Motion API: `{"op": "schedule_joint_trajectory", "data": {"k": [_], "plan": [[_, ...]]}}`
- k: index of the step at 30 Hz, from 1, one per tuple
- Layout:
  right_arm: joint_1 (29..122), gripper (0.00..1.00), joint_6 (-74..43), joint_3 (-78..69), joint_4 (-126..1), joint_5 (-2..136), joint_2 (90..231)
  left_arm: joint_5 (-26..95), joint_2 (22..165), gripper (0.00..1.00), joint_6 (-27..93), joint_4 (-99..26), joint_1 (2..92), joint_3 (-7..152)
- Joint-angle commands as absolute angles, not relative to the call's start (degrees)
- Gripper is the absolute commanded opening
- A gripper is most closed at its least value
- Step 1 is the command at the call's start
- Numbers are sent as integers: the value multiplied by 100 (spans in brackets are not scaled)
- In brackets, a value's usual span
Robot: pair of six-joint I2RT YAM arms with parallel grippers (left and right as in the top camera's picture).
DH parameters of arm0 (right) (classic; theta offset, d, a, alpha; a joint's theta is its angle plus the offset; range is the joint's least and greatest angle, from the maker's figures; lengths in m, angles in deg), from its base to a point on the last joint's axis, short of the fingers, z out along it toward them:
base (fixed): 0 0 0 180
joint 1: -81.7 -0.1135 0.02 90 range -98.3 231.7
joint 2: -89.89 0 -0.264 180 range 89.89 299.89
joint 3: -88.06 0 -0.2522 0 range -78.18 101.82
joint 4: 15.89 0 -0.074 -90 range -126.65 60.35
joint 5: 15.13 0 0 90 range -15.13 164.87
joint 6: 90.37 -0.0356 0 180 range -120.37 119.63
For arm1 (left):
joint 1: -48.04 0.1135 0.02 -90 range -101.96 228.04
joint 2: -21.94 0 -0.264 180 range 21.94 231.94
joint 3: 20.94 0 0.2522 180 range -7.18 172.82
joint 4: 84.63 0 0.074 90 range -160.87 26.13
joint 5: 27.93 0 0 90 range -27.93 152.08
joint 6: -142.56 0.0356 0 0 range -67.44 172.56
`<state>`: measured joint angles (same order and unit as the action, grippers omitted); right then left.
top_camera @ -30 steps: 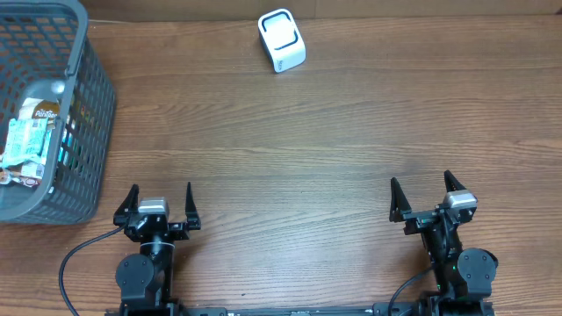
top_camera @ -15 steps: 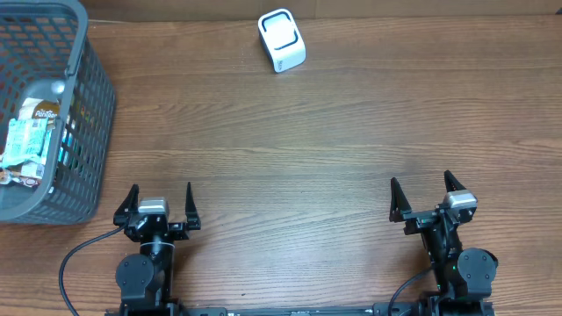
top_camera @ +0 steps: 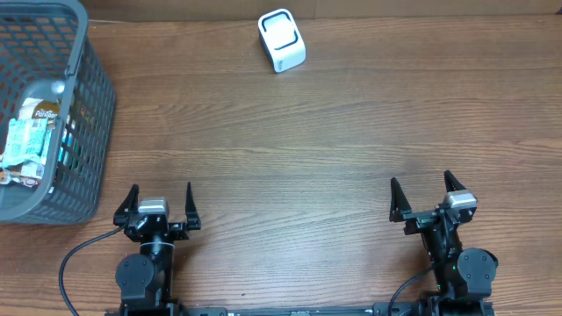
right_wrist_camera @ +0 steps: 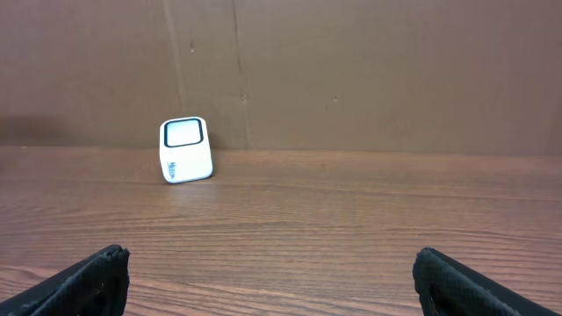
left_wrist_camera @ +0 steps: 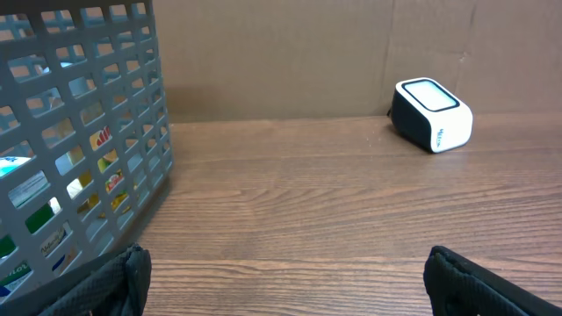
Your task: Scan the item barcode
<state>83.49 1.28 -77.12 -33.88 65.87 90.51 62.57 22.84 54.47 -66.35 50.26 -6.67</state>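
At the far left of the wooden table (top_camera: 290, 149), a grey mesh basket (top_camera: 92, 105) is being shown from overhead. Several packets (top_camera: 31, 136) are being held inside it, lying against one another, so the goods to be scanned are being contained there, untouched by either arm. Their labels are being glimpsed through the mesh in the left wrist view, but no barcode can be made out.

Near the front edge, just right of the basket, the left gripper (top_camera: 161, 189) is being held with its two fingers spread wide, nothing between them. A black cable (top_camera: 75, 259) is being looped from its base toward the front edge.

Toward the middle, at the far edge of the table, a small white scanner (top_camera: 281, 40) is being stood upright with its dark-rimmed window facing up and slightly forward, well apart from both arms and from the basket.

At the right, near the front edge, the right gripper (top_camera: 420, 178) is likewise being held spread wide and empty, pointed toward the scanner.
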Motion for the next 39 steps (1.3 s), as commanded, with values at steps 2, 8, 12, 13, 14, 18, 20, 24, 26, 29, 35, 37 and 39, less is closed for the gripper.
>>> {"op": "schedule_joint_trajectory", "data": {"k": [2,8,12,13,14,18,20,24,26,29,35,37,39], "plan": [[8366,100,99,-7773,-3364,6622,9005,6230,2223,100,5517,-6640,4989,-686],[8366,100,99,-7773,-3364,6622,9005,6230,2223,100,5517,-6640,4989,-686],[8366,100,99,-7773,-3364,6622,9005,6230,2223,100,5517,-6640,4989,-686],[8366,100,99,-7773,-3364,6622,9005,6230,2223,100,5517,-6640,4989,-686],[8366,100,99,-7773,-3364,6624,9005,6244,2223,100,5517,-6640,4989,-686],[8366,100,99,-7773,-3364,6622,9005,6265,2223,99,5515,-6649,4989,-686],[8366,100,99,-7773,-3364,6622,9005,6263,2223,100,5515,-6644,4989,-686],[8366,100,99,-7773,-3364,6622,9005,6261,2223,100,5517,-6644,4989,-686],[8366,100,99,-7773,-3364,6622,9005,6261,2223,99,5515,-6644,4989,-686],[8366,100,99,-7773,-3364,6622,9005,6276,2223,100,5520,-6649,4989,-686],[8366,100,99,-7773,-3364,6624,9005,5896,2223,99,5480,-8563,4989,-177],[8366,100,99,-7773,-3364,6622,9005,5791,2223,99,5367,-8959,4989,448],[8366,100,99,-7773,-3364,6622,9005,5629,2225,99,5367,-8852,4989,944]]}}
